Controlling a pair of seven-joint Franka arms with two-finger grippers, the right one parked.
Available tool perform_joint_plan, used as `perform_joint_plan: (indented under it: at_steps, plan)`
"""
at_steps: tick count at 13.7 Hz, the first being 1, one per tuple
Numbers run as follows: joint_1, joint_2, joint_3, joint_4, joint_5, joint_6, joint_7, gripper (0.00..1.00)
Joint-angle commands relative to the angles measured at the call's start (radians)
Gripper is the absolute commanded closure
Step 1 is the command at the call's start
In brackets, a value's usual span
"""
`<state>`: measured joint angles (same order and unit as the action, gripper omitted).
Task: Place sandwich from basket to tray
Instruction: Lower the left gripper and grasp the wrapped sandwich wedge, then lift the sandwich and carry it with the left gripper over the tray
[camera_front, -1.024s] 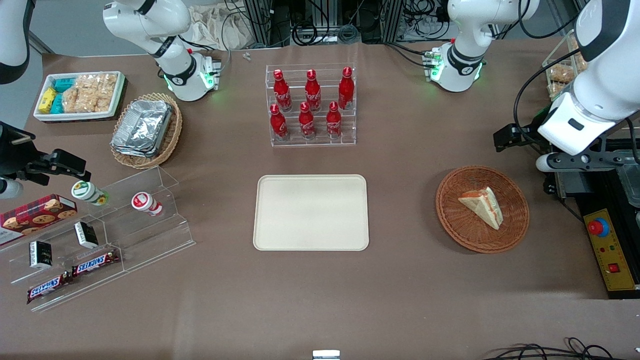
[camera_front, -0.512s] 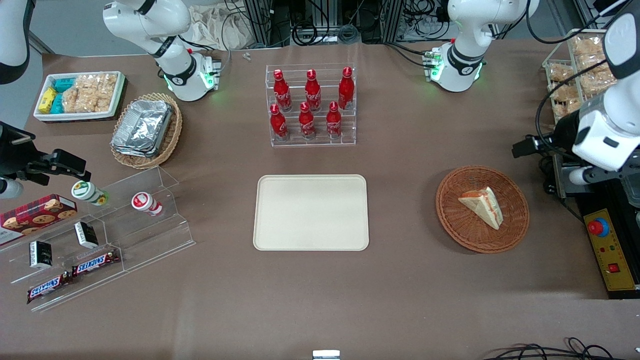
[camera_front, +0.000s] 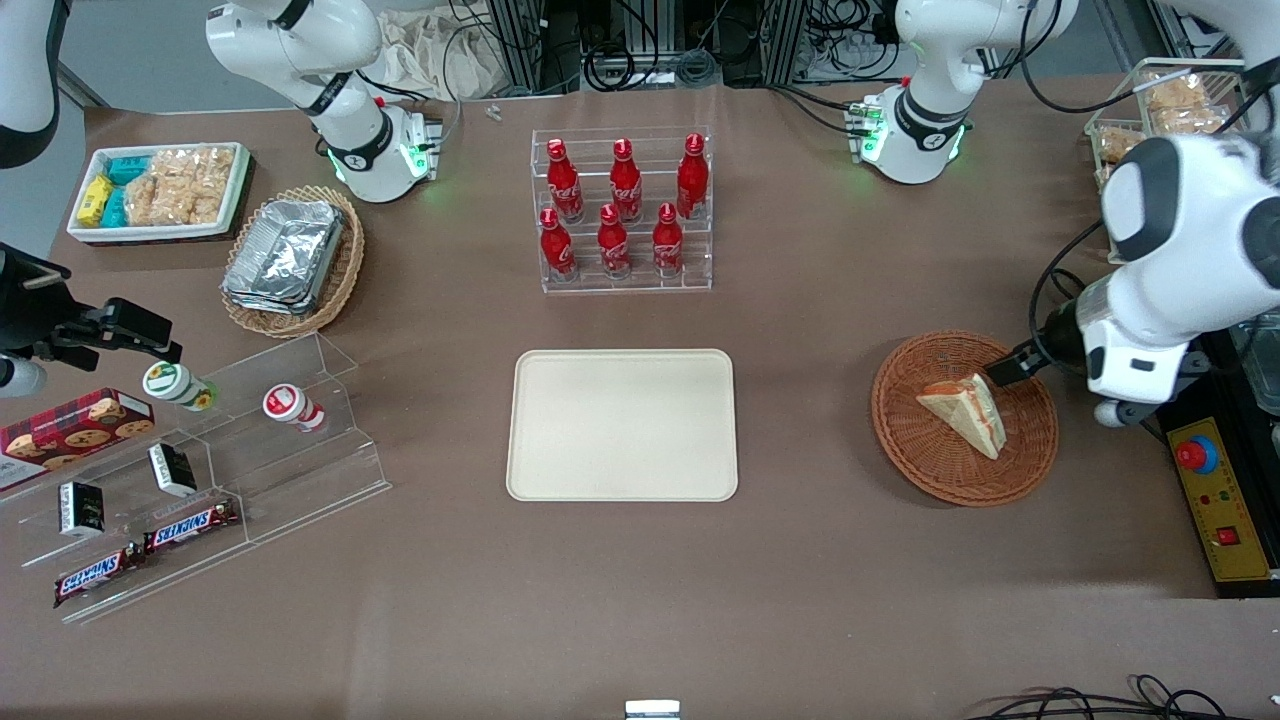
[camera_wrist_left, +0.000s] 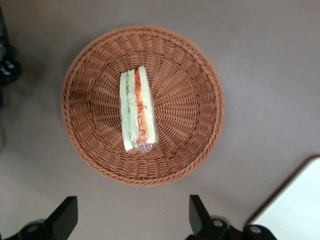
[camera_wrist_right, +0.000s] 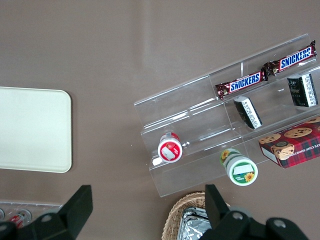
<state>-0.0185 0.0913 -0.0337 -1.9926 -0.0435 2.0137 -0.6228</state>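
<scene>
The sandwich (camera_front: 965, 410), a pale bread wedge with red-orange and green filling, lies in the round reddish-brown wicker basket (camera_front: 900, 430) toward the working arm's end of the table. In the left wrist view the sandwich (camera_wrist_left: 137, 110) lies mid-basket (camera_wrist_left: 200, 100), cut edge up. My left gripper (camera_front: 1008, 368) hovers above the basket's rim on the side toward the working arm's end. It (camera_wrist_left: 131, 220) is open and empty, its fingers wide apart, higher than the sandwich. The cream tray (camera_front: 622, 425) lies empty at mid-table, and its corner shows in the left wrist view (camera_wrist_left: 300, 200).
A clear rack of red bottles (camera_front: 622, 215) stands farther from the camera than the tray. A yellow emergency-stop box (camera_front: 1215, 500) sits beside the basket at the table's end. A wire rack of snacks (camera_front: 1165, 110) stands near it. An acrylic snack stand (camera_front: 200, 470) is toward the parked arm's end.
My left arm has swung in from the table's end toward the basket and come lower. The gripper now hangs over the basket's rim. The sandwich has not moved.
</scene>
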Motion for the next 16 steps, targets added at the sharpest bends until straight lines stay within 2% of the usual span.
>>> perform_joint_plan:
  at_steps: [1,4,9,10,11,12,15,16]
  plan:
    - [0.006,-0.019,0.017,-0.141,0.017,0.167,-0.037,0.0]
    - [0.006,0.048,0.029,-0.207,0.016,0.337,-0.058,0.0]
    - [-0.008,0.205,0.029,-0.216,0.017,0.542,-0.172,0.0]
    - [-0.008,0.215,0.029,-0.216,0.017,0.543,-0.172,0.23]
    - [-0.008,0.217,0.029,-0.219,0.019,0.543,-0.166,0.87]
    - [-0.008,0.219,0.029,-0.221,0.025,0.542,-0.161,1.0]
    - [-0.004,0.194,0.029,-0.221,0.031,0.524,-0.157,1.0]
    - [-0.004,0.145,0.024,-0.215,0.031,0.46,-0.155,1.0]
